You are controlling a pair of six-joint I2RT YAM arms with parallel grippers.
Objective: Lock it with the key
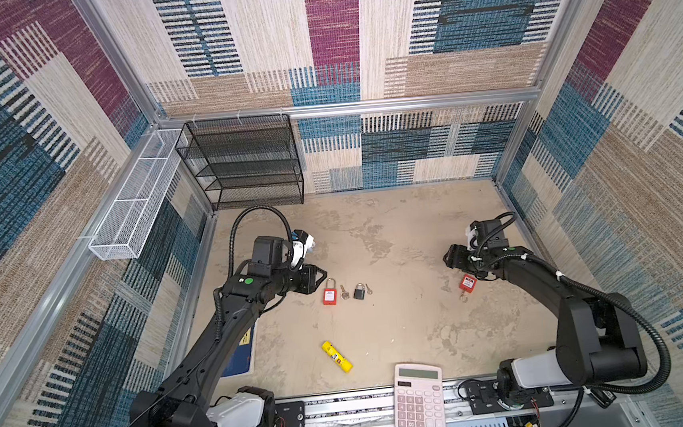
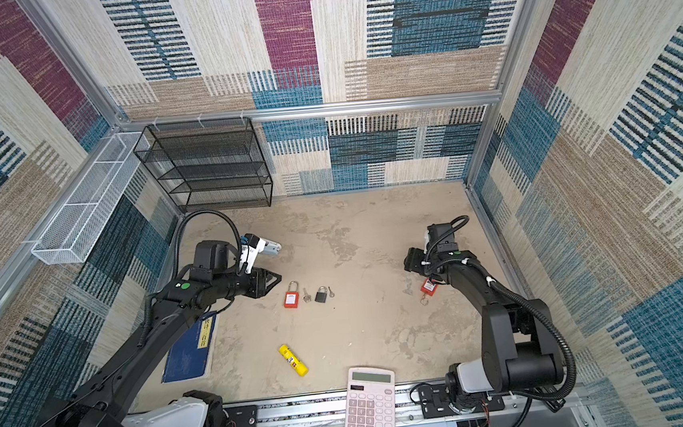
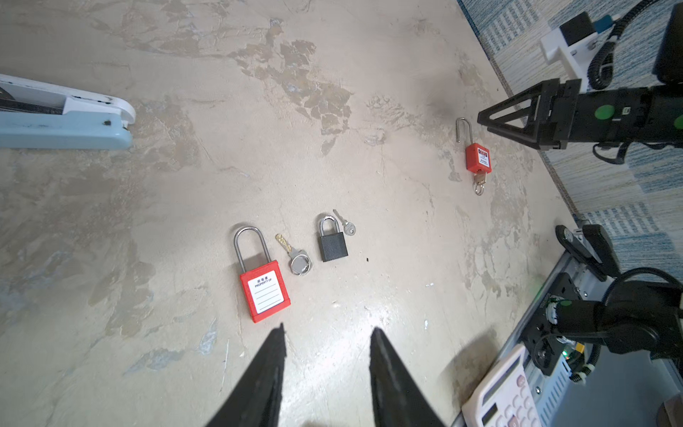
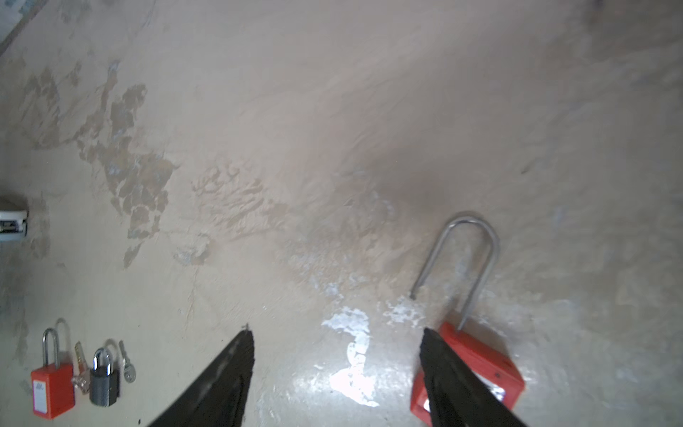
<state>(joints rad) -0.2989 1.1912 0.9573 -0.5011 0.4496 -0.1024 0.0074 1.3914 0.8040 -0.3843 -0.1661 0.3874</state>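
The right gripper point(image 4: 336, 331) stands wide, holding nothing, 1 finger point(image 4: 454, 377) above the red padlock point(image 4: 484, 358), shackle sprung, key point(image 3: 479, 180) in its base; the left gripper point(image 3: 327, 327), narrower, empty, faces another padlock point(image 3: 264, 294) just ahead

Three padlocks lay on the table point(image 1: 395, 227): a closed red padlock point(image 1: 329, 297) and a black padlock point(image 1: 359, 292) near the middle, and an open red padlock point(image 1: 467, 283) at three o'clock. There were three keys: a brass-bladed key point(image 1: 343, 292), a small silver key point(image 1: 368, 289) and a third key point(image 1: 462, 295) stuck in the open red padlock. There was one yellow glue stick point(image 1: 337, 356) at seven o'clock, one pink calculator point(image 1: 419, 398) at five, one stapler point(image 3: 63, 118) at ten and one blue book point(image 2: 188, 351) at eight. Two mesh racks stood toward eleven: a black shelf point(image 1: 244, 164) and a white basket point(image 1: 131, 206).
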